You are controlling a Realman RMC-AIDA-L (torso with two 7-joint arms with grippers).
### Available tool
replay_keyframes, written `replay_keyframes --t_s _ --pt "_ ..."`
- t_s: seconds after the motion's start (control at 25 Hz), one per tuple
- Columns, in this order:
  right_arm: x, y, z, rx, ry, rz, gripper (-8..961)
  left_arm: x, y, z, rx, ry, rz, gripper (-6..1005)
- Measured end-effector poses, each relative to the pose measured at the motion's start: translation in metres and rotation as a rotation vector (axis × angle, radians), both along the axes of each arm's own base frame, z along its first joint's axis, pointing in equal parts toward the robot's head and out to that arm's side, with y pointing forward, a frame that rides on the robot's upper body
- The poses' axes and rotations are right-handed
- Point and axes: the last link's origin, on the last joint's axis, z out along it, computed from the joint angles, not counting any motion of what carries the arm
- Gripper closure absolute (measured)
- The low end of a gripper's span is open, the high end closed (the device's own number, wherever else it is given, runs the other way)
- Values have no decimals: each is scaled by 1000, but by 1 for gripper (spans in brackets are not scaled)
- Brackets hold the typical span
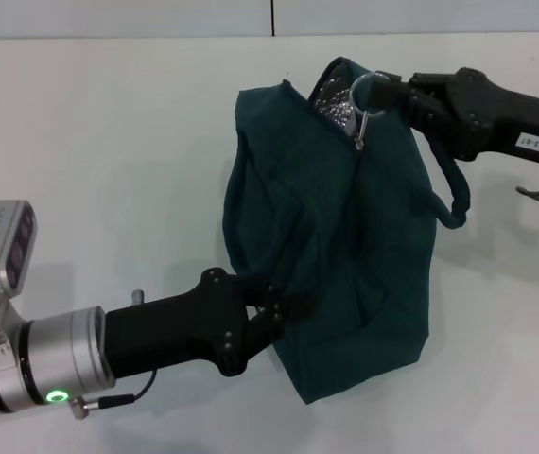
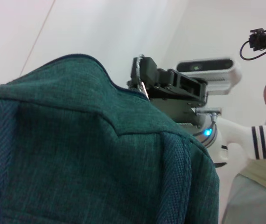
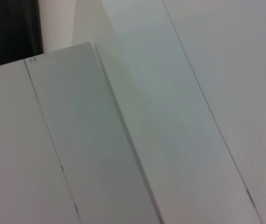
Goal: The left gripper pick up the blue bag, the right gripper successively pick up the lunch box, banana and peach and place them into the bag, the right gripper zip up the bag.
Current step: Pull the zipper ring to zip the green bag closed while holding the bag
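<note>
The black left gripper [image 1: 284,307] pinches the big dark teal cloth bag [image 1: 345,246] at 7 o'clock; the black right gripper [image 1: 375,93] grips the silver zip ring [image 1: 362,102] at 1 o'clock, which could slip out

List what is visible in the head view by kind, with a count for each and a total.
Bags: 1, the blue bag, nearly zipped, foil lining showing at its top.
Grippers: 2, the left gripper clamped on the bag's lower edge, the right gripper at the ring zip pull.
Food items: 0 visible.
Total: 3
</note>
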Motion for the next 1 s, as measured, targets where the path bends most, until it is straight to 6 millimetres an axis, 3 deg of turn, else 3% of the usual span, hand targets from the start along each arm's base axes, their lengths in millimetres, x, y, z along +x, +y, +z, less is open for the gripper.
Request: replay_keyframes --t_s 0.52,1.0 --pt "0 5 1 -73 7 -59 947 0 -4 0 9 -3 -18 931" --pt "-4 -6 -12 -96 13 -16 948 -23 -8 10 130 2 102 906"
